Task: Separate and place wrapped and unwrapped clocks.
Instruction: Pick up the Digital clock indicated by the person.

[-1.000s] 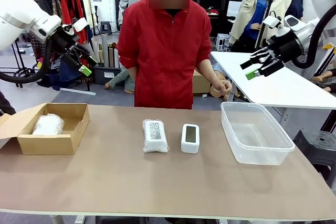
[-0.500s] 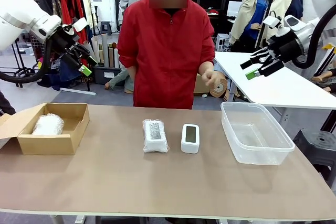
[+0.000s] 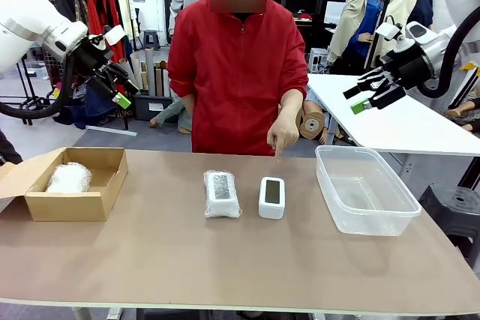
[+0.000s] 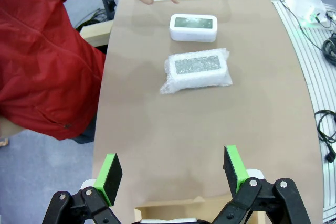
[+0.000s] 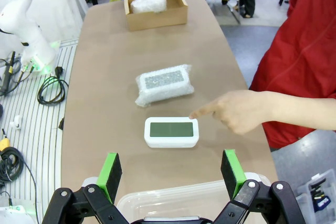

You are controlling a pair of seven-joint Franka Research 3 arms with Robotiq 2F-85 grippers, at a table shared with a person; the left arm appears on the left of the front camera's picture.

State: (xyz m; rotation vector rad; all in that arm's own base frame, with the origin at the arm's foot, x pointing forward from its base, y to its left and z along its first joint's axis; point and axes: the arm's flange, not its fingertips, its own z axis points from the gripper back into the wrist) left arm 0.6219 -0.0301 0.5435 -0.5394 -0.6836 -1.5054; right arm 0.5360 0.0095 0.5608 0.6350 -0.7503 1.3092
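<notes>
Currently my left gripper [image 3: 122, 92] at upper left and my right gripper [image 3: 355, 100] at upper right hang spread wide, empty. At mid-frame lie the labelled wrapped clock [image 3: 221, 193] and, just right, the bare clock [image 3: 271, 196]. Another wrapped bundle [image 3: 68, 177] sits in the cardboard box [image 3: 75, 206] at left.

– Where does the front camera look from?
– The robot's side, across the surface [image 3: 225, 260] to the person [image 3: 238, 73].
– And the wrist cameras?
– High at opposite ends, looking down past the left claw [image 4: 171, 169] and right claw [image 5: 171, 167]; both show the bare clock [image 4: 193, 27] and wrapped clock [image 4: 198, 70].
</notes>
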